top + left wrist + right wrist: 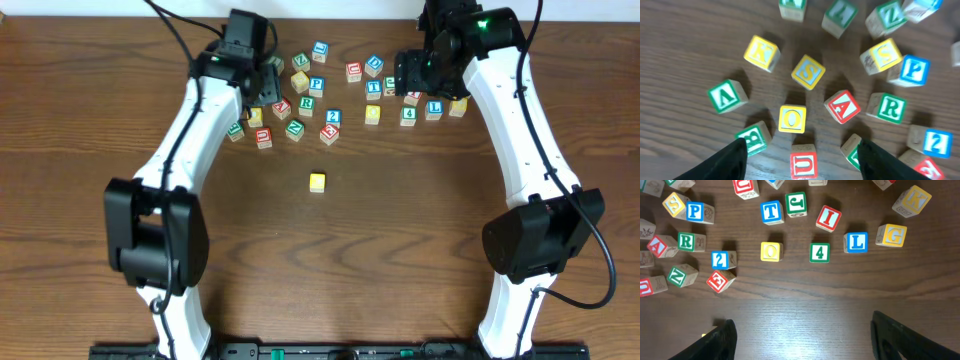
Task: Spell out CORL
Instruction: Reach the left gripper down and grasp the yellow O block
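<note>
- The brown wooden surface (400, 230) fills the whole view. A loose scatter of lettered cubes lies along its far side.
- The left arm (190, 130) and the right arm (510, 110), both white with black joints, reach out to opposite ends of that scatter.
- The left gripper (802, 145) hangs over the left part of the scatter with its fingers spread. A red U cube (803, 161) lies on the surface in the gap between them, and neither finger touches it.
- The right gripper (802, 320) is spread wide above bare wood, nearer than the cubes, and holds nothing.
- A lone yellow cube (317, 181) sits by itself toward the middle of the surface, well apart from the rest. Its letter cannot be read.
- The yellow O cube (792, 119) lies just ahead of the left gripper, between a green B cube (754, 137) and a red A cube (842, 106).
- The green R cube (888, 107) sits just beyond the red A cube, near a blue P cube (914, 70).
- The blue L cube (856, 242) rests between a green 4 cube (819, 252) and a yellow G cube (891, 235).
- A second yellow O cube (771, 251) lies in that same row, left of the green 4 cube.
</note>
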`<state>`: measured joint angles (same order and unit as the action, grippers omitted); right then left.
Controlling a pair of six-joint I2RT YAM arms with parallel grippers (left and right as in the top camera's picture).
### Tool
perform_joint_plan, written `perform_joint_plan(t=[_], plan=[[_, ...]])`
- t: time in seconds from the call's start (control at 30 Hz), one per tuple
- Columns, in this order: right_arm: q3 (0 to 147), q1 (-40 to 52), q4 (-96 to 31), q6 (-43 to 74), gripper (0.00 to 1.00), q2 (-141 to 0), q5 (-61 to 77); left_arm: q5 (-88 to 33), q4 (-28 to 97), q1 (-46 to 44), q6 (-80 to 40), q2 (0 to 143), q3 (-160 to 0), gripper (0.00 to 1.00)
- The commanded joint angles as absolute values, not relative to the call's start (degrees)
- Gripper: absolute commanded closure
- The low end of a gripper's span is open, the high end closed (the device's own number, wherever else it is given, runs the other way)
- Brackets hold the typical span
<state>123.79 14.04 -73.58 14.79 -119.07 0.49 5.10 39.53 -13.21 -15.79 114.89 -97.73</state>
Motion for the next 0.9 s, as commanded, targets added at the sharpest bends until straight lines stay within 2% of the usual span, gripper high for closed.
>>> perform_joint_plan(t=[0.0, 0.87], plan=[[124.86, 13.91, -73.97, 14.06, 0.19, -117.54, 0.8, 6.31, 38.89, -13.3, -16.62, 118.48, -98.96, 0.33], [124.77, 13.98, -74.22, 14.06, 0.18, -117.54, 0.8, 6.87, 34.37, -12.08, -14.0, 129.19, -98.59, 0.33]])
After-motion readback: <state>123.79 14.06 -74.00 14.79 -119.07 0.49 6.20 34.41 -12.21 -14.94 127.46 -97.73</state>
